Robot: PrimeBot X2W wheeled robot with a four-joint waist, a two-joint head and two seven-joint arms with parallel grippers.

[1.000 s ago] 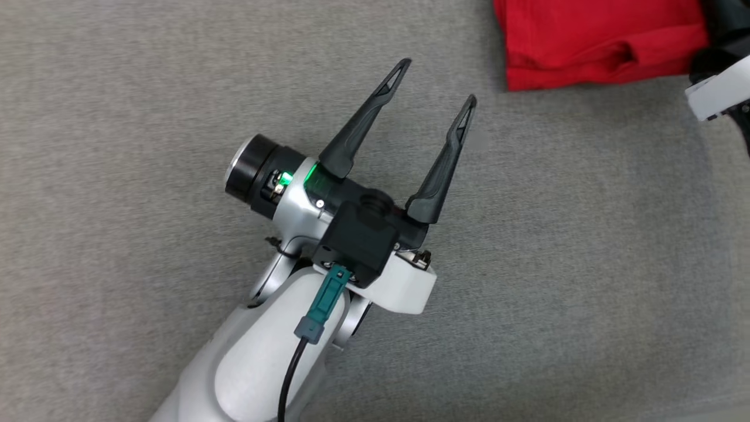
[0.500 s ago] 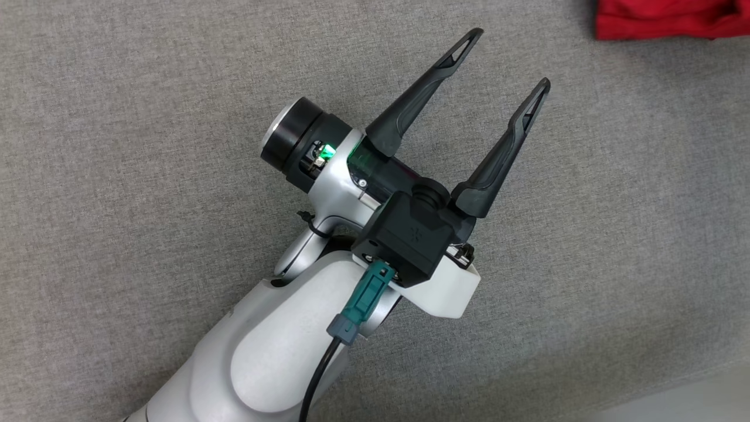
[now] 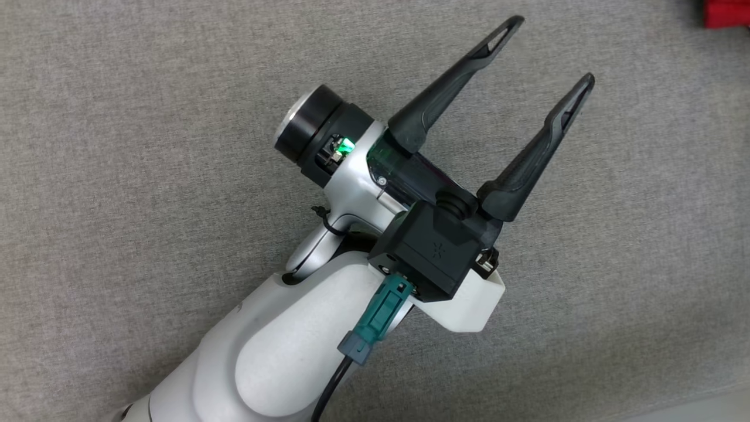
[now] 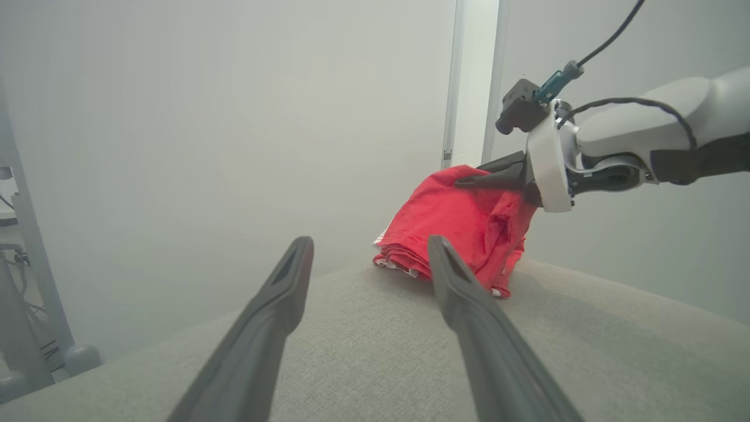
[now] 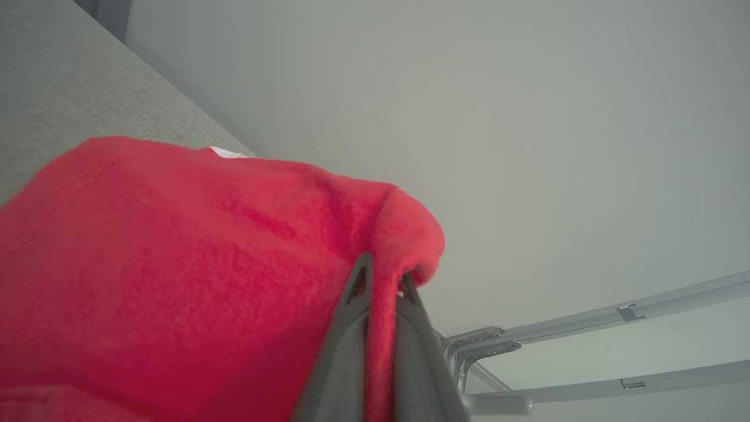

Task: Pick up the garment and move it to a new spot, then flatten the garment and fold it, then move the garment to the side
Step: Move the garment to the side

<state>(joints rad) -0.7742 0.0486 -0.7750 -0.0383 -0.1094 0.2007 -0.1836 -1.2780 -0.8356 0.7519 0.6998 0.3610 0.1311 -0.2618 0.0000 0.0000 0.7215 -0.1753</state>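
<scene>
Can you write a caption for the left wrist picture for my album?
The right hand pinches the red garment on the grey cushion while the open left hand hovers nearby.

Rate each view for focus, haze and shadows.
Head view: sharp, evenly lit, hardly any shadow under the left gripper; the garment is cropped at the corner. Left wrist view: hazy, washed-out background, own fingers blurred. Right wrist view: the garment, pinched by the right gripper, looks soft up close.
</scene>
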